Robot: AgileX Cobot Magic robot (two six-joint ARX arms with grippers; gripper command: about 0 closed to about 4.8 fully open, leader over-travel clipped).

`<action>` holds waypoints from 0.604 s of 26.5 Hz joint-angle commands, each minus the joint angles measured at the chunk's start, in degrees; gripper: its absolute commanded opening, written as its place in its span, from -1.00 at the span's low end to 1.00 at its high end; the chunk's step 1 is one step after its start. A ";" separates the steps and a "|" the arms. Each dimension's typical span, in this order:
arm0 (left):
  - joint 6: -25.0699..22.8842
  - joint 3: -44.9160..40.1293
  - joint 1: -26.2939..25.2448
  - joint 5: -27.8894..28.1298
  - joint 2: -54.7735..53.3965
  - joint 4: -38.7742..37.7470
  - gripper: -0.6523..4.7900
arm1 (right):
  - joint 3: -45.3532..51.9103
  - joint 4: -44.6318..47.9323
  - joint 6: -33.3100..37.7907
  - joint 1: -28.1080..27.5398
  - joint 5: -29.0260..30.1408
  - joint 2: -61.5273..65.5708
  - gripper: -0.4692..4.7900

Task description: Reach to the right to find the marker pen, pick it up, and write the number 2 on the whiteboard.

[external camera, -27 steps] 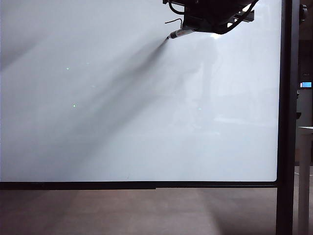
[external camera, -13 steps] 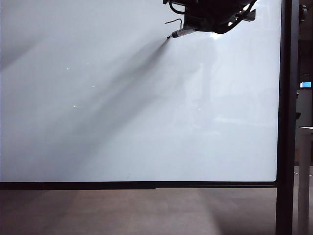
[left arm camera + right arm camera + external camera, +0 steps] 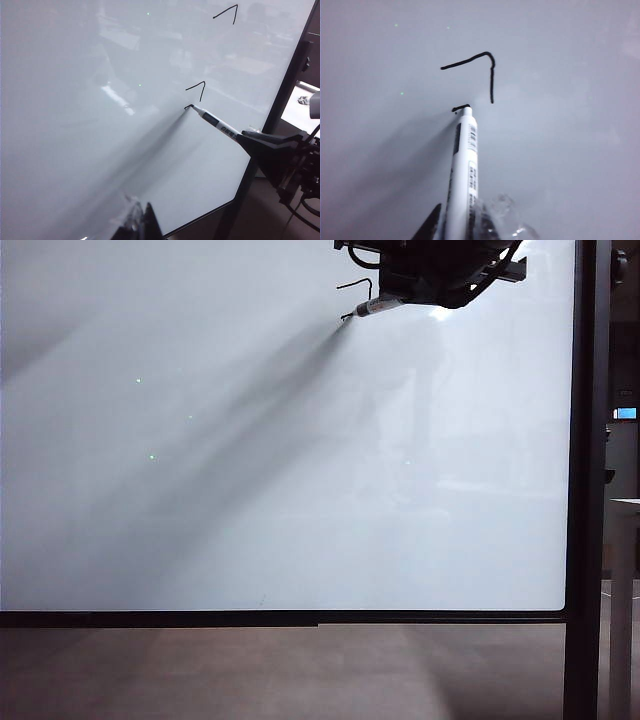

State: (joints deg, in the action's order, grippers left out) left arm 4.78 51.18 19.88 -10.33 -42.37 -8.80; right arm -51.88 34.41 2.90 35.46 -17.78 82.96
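Marker pen [image 3: 464, 170] is sitting clamped in my right gripper [image 3: 400, 292] at the whiteboard's [image 3: 250, 490] upper right, its tip touching the surface beside the half-drawn number 2 [image 3: 479, 70]. I'm seeing my left gripper [image 3: 142, 225] only as blurred tips near the board; I cannot tell how its jaws stand.

marker pen [image 3: 464, 170] tip on the whiteboard [image 3: 250, 490], beside the number 2 [image 3: 479, 67].

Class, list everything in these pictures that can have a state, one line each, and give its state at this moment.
marker pen: uncapped, held, tip against the board.
whiteboard: upright, mostly blank.
number 2: unfinished; top stroke and downstroke drawn, a short new stroke at the pen tip.
right gripper: shut on the pen, at the board's upper right.
left gripper: barely visible, state unclear.
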 commanded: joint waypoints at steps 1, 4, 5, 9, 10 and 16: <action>0.13 0.22 0.04 -0.22 0.09 0.63 -0.78 | -0.28 0.39 -0.13 -0.20 -3.34 -0.50 -0.67; 0.13 0.22 0.04 -0.22 0.09 0.61 -0.78 | -0.28 0.11 -0.13 -0.20 -5.07 -0.52 -0.67; 0.13 0.22 0.04 -0.22 0.09 0.63 -0.78 | -0.28 0.09 -0.13 -0.20 -5.57 -0.52 -0.67; 0.13 0.22 0.04 -0.22 0.09 0.61 -0.78 | -0.28 0.09 -0.09 -0.20 -6.51 -0.52 -0.67; 0.13 0.22 0.04 -0.22 0.09 0.63 -0.78 | -0.28 0.11 -0.09 -0.20 -7.15 -0.52 -0.67; 0.11 0.22 0.04 -0.22 0.09 0.63 -0.78 | -0.28 0.13 -0.09 -0.20 -7.67 -0.52 -0.67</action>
State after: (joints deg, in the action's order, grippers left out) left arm 4.78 51.18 19.88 -10.33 -42.37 -8.80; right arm -51.88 33.52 2.87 35.68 -22.59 82.56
